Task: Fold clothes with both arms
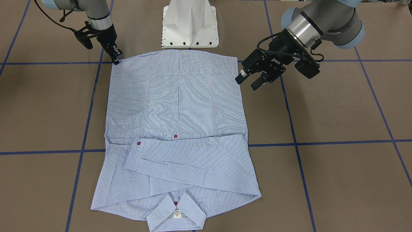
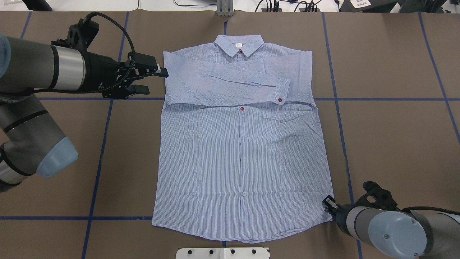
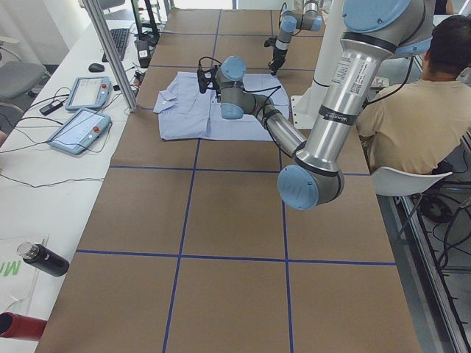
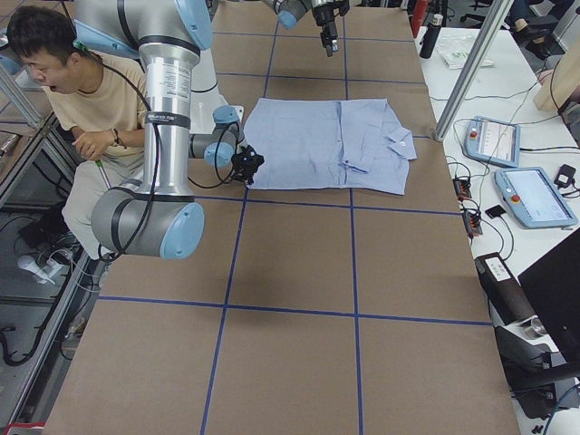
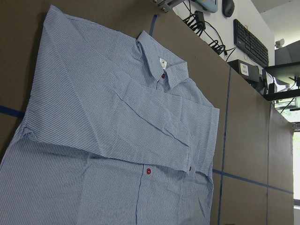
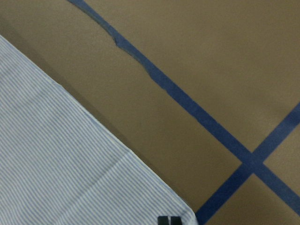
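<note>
— How does the left arm (image 2: 32,72) stand?
— Its wrist is tilted about halfway down and reaches sideways. The left end effector (image 2: 152,81) is held aloft with its jaws spread wide and nothing between them.
— And the right arm (image 2: 391,230)?
— Its wrist is bent steeply down. The right end effector (image 1: 116,59) points tip-down, very low, and in the wrist view its fingertips (image 6: 168,220) are pressed together.

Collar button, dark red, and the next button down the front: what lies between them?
A folded sleeve of the blue-and-white striped shirt, seen overhead.
</note>
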Controlling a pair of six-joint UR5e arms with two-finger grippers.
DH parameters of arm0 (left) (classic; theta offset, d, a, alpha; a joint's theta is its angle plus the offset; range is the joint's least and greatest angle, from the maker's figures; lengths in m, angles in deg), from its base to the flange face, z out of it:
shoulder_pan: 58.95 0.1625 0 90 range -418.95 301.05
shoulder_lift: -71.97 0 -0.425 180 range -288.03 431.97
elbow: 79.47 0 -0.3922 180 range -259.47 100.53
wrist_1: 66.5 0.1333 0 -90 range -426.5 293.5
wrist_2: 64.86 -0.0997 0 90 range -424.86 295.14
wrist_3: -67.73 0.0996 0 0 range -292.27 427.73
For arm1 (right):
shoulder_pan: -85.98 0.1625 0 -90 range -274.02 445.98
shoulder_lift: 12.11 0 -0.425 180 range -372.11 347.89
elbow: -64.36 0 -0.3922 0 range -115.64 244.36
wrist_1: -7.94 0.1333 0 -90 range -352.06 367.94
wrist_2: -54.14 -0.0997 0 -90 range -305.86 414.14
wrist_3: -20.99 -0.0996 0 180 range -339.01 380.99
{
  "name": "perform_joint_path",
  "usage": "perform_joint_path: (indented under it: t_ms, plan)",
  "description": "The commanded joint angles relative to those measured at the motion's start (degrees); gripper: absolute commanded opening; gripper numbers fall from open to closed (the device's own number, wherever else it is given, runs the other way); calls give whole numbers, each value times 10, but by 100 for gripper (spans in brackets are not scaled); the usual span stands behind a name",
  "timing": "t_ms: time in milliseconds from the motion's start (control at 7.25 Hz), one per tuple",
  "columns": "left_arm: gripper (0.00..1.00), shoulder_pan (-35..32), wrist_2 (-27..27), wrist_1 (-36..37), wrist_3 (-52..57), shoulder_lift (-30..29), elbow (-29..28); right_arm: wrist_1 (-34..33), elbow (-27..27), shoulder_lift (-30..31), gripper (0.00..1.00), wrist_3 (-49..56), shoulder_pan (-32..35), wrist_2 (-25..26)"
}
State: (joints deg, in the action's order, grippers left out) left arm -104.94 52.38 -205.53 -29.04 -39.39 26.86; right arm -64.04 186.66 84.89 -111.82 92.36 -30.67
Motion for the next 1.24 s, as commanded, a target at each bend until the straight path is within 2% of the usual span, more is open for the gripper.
perform_joint_path:
  t_ms: [0,414,552,1104]
  plan:
    - [87,1,0,1,1,0,-1,0,1,1,9,0,-4,0]
    - [87,1,0,0,1,0,-2,-1,6,4,73,0,-8,1]
    - [87,1,-1,0,1,0,-2,-1,5,7,100,-13,-8,1]
    - [87,13,-21,0,0,0,-2,0,-1,7,98,-16,-16,3]
